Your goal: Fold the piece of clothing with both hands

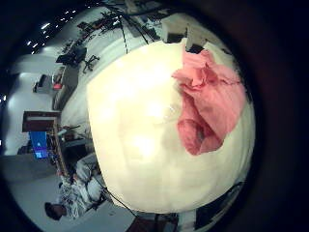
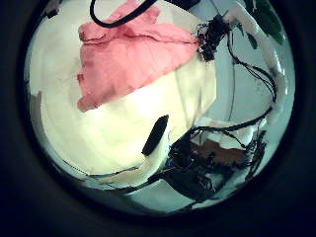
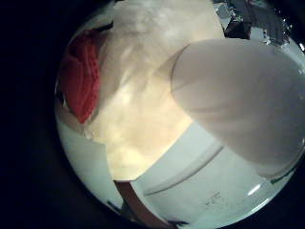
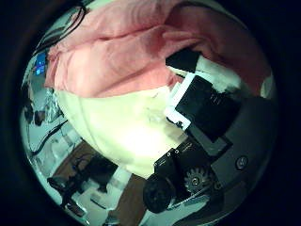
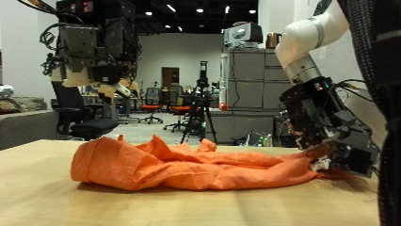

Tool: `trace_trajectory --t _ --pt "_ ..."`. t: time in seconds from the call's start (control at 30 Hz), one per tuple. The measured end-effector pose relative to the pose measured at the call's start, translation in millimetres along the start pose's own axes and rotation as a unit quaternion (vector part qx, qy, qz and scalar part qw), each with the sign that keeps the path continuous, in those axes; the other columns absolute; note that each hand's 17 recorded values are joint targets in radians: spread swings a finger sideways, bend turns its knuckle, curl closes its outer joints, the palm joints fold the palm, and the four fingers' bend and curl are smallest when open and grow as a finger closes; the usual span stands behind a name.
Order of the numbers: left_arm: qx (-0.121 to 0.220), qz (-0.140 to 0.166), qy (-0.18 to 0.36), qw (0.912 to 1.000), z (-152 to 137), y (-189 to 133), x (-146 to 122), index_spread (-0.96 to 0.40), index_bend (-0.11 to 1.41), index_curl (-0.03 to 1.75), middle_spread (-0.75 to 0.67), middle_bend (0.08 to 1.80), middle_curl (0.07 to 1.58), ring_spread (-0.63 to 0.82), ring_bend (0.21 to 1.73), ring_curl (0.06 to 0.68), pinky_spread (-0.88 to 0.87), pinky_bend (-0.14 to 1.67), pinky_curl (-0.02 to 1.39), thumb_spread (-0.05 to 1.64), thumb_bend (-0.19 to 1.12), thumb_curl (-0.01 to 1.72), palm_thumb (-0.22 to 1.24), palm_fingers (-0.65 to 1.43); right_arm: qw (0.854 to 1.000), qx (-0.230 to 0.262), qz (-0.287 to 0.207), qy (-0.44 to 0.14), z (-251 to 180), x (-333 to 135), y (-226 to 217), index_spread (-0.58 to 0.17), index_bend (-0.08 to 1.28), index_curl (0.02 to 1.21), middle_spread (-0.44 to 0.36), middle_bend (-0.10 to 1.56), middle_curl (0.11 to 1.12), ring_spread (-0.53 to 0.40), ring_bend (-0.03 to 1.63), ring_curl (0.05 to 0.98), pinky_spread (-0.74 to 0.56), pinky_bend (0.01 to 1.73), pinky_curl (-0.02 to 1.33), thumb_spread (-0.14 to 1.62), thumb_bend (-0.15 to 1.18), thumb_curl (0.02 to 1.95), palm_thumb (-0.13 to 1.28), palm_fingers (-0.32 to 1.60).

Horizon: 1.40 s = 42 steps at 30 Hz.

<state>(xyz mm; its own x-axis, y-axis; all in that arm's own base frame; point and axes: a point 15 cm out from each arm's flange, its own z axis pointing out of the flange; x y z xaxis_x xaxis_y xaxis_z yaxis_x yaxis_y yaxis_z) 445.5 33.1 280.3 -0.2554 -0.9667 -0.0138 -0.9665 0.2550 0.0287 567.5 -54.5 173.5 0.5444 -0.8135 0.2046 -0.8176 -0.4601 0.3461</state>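
An orange cloth (image 5: 188, 162) lies crumpled in a long heap on the pale wooden table (image 5: 50, 193). My right hand (image 5: 336, 141) is low at the table, touching the cloth's tapered end nearest it. The right thumb side palm view shows the cloth (image 4: 122, 56) close, filling much of the picture. My left hand (image 5: 95, 58) hangs high above the cloth's other end, fingers relaxed, holding nothing. The cloth also shows on the table in the left little finger side palm view (image 1: 208, 97), the left thumb side palm view (image 2: 128, 54) and the right little finger side palm view (image 3: 81, 76).
The round-looking table top (image 1: 135, 135) spreads wide around the cloth. Office chairs (image 5: 78, 108) and a grey cabinet (image 5: 248, 89) stand in the room behind the table. A small dark oblong thing (image 2: 155, 133) shows over the table in the left thumb side palm view.
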Motion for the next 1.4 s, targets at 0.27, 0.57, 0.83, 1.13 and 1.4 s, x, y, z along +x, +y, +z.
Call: trace_trajectory --t 0.27,0.57,0.83,1.13,1.4 --pt "0.004 0.001 -0.001 1.0000 -6 0 -1 0.01 0.17 0.33 0.09 0.19 0.36 0.25 0.50 0.223 0.21 0.27 0.34 1.07 -0.02 0.27 0.19 0.17 1.000 0.013 -0.010 0.006 -53 -8 26 -0.309 0.94 0.67 -0.140 1.17 0.67 -0.211 1.25 0.535 -0.39 1.15 0.52 0.93 0.04 0.53 1.09 1.30" --pt "0.008 -0.002 -0.003 1.0000 -13 5 -6 0.01 0.17 0.33 0.09 0.19 0.36 0.25 0.50 0.220 0.21 0.27 0.34 1.07 -0.02 0.27 0.19 0.18 0.997 0.073 -0.023 0.034 -134 -21 53 -0.277 1.04 0.73 -0.124 1.26 0.71 -0.198 1.35 0.586 -0.31 1.26 0.60 1.00 0.01 0.60 1.11 1.18" --pt "0.010 -0.011 0.001 0.9999 -13 16 -19 0.01 0.17 0.33 0.09 0.19 0.36 0.25 0.50 0.219 0.21 0.27 0.34 1.07 -0.02 0.27 0.19 0.18 0.991 0.100 -0.077 0.036 -186 -85 45 -0.269 1.07 0.75 -0.128 1.28 0.73 -0.198 1.37 0.606 -0.29 1.28 0.62 1.03 -0.01 0.65 1.11 1.15" --pt "0.011 -0.026 0.010 0.9996 -10 35 -34 0.01 0.17 0.33 0.08 0.19 0.35 0.25 0.50 0.220 0.21 0.27 0.34 1.07 -0.02 0.27 0.19 0.18 0.976 0.143 -0.153 0.067 -236 -177 12 -0.265 1.08 0.76 -0.135 1.28 0.74 -0.198 1.37 0.615 -0.29 1.28 0.64 1.04 -0.01 0.69 1.11 1.14" --pt "0.020 -0.044 0.015 0.9987 -14 46 -51 0.01 0.17 0.33 0.08 0.19 0.35 0.25 0.50 0.220 0.21 0.27 0.34 1.07 -0.02 0.27 0.19 0.18 0.960 0.197 -0.180 0.084 -248 -235 -37 -0.264 1.08 0.76 -0.138 1.28 0.75 -0.201 1.37 0.618 -0.29 1.27 0.65 1.05 -0.01 0.72 1.08 1.15"
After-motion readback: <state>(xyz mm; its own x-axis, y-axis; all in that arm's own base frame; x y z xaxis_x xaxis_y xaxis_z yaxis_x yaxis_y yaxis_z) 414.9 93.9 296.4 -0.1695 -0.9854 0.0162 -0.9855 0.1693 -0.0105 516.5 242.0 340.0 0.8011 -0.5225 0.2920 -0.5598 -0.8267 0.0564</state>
